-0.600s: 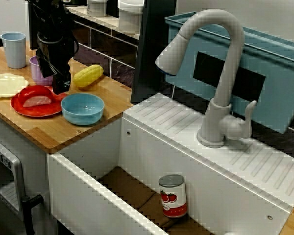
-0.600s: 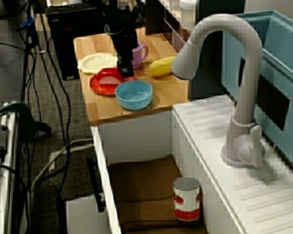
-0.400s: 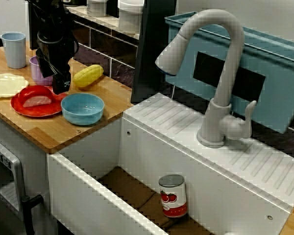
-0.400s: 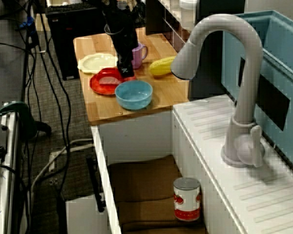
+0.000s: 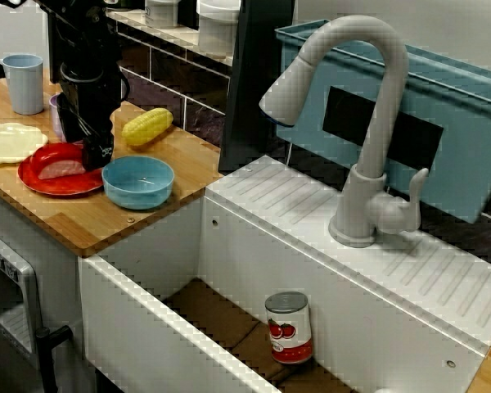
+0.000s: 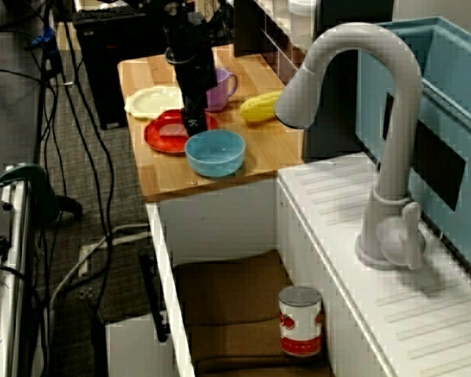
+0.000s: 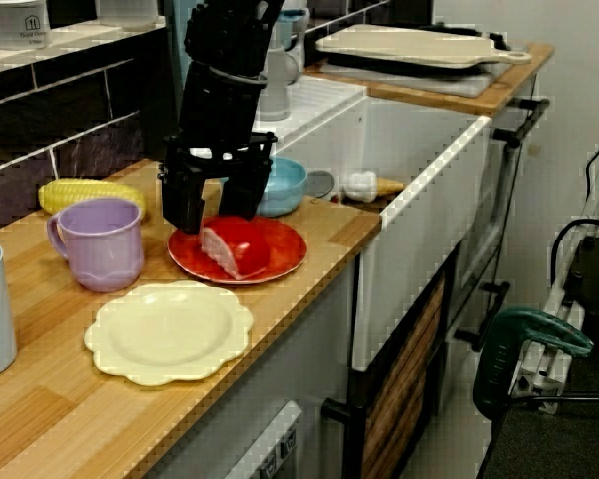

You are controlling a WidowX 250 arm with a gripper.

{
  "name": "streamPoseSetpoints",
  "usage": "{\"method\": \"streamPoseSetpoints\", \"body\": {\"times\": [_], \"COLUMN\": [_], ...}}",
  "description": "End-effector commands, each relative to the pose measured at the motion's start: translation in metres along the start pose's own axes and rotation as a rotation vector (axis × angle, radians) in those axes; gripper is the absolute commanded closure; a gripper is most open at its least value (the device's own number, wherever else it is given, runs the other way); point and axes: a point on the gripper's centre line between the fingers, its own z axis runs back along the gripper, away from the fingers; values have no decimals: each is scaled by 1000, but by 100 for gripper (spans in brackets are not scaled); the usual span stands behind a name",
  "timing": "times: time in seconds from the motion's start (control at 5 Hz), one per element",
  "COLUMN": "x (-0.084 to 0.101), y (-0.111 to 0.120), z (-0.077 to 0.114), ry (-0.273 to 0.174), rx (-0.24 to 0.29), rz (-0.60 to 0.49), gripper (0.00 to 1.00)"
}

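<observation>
The claw (image 7: 212,205) is hanging wide open right beside a pink meat slab (image 7: 234,249) lying on the red plate (image 7: 286,245) on the bench (image 7: 40,399). The slab is likely light, soft and slick, best pinched across its middle.

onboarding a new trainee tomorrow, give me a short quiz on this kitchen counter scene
1. Multiple choice: how do the jaws of the black gripper stand?
A) open, just beside the pink meat piece on the round red plate
B) shut, well away from it
C) out of sight in every view
2. True or false: the yellow corn cob lies on the wooden counter, outside every dish.
3. Fill in: the metal can with a red tomato label stands upright inside the white ___.
Key: 1 A; 2 true; 3 sink
</observation>
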Motion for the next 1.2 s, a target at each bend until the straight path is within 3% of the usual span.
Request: {"method": "streamPoseSetpoints", "body": {"times": [0.0, 0.4, 0.8, 1.0], "x": [9, 9, -2, -10], "y": [20, 37, 33, 27], "z": [41, 38, 46, 54], "ry": [-39, -57, -126, -140], "rx": [-20, -61, -74, -93], "rz": [-5, -10, -48, -88], "gripper": [0, 0, 0, 0]}}
